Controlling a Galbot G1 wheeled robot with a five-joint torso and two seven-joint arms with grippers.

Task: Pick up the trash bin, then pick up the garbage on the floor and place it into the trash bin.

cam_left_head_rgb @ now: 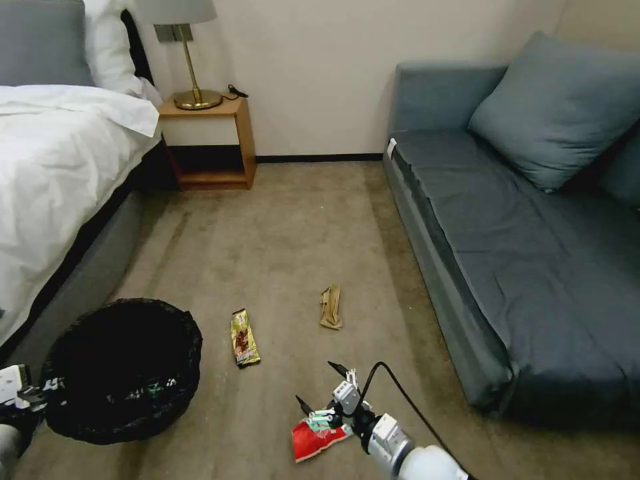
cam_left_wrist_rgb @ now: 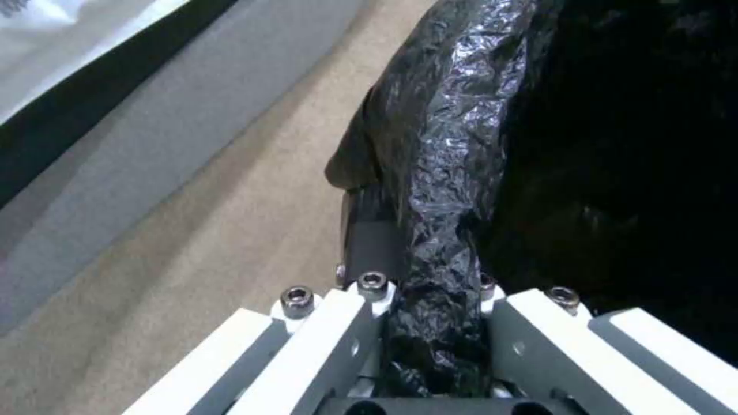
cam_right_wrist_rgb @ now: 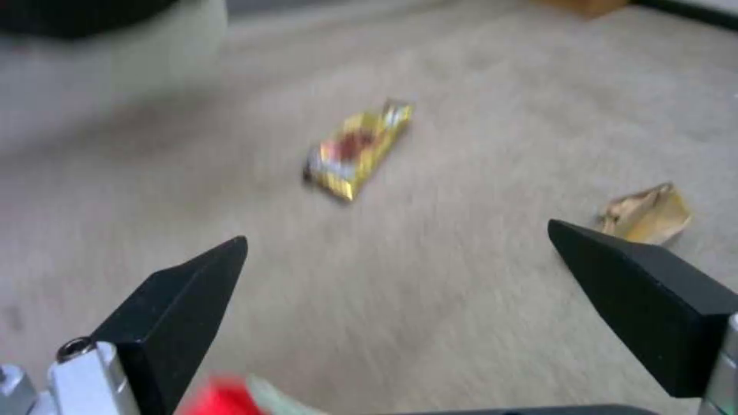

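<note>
The trash bin (cam_left_head_rgb: 120, 370), round and lined with a crinkled black bag, is at the lower left beside the bed. My left gripper (cam_left_head_rgb: 25, 393) is shut on its near rim; in the left wrist view the bagged rim (cam_left_wrist_rgb: 454, 132) runs between the jaws of the left gripper (cam_left_wrist_rgb: 426, 236). A pale greenish shape (cam_left_head_rgb: 152, 389) lies inside the bin. My right gripper (cam_left_head_rgb: 319, 385) hangs open just above the red snack packet (cam_left_head_rgb: 317, 438), whose red edge (cam_right_wrist_rgb: 219, 397) shows below the right gripper (cam_right_wrist_rgb: 396, 233). On the carpet lie the gold bar wrapper (cam_left_head_rgb: 245, 338) (cam_right_wrist_rgb: 357, 148) and the tan crumpled wrapper (cam_left_head_rgb: 331, 307) (cam_right_wrist_rgb: 647, 214).
A bed (cam_left_head_rgb: 53, 167) with white covers lines the left side. A blue-grey sofa (cam_left_head_rgb: 520, 253) lines the right. A wooden nightstand (cam_left_head_rgb: 210, 143) with a brass lamp stands against the far wall. Open carpet (cam_left_head_rgb: 287, 227) runs between them.
</note>
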